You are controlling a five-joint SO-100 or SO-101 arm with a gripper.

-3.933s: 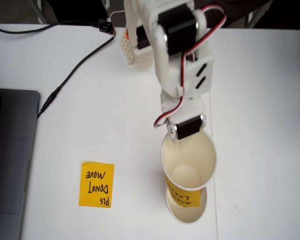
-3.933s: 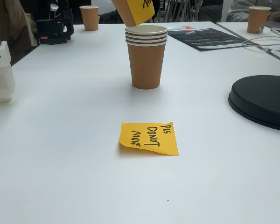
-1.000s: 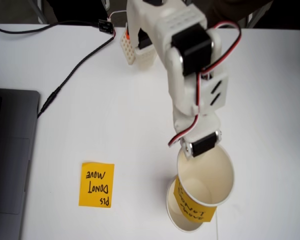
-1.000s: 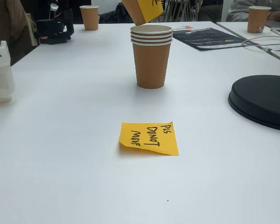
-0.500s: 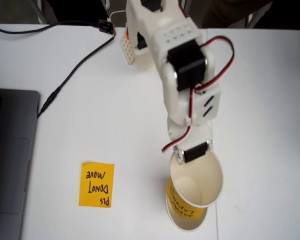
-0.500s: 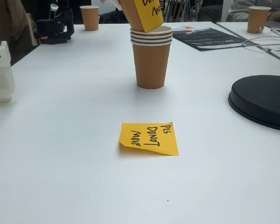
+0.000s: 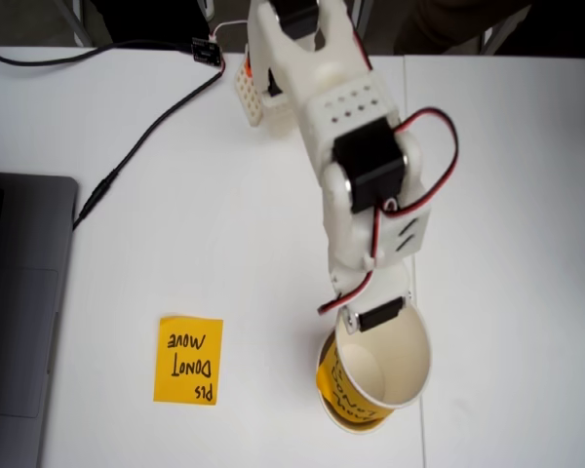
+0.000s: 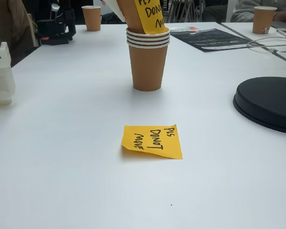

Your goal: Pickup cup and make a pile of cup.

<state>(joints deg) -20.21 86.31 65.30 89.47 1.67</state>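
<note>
Labelled cup (image 8: 142, 15) now lower, tilted into the stack (image 8: 148, 59); tool (image 7: 375, 317) apparently still clamped on its rim.

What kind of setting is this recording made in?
Probably a shared office or workshop: a long white table, a laptop at its edge, and more paper cups and chairs beyond.
</note>
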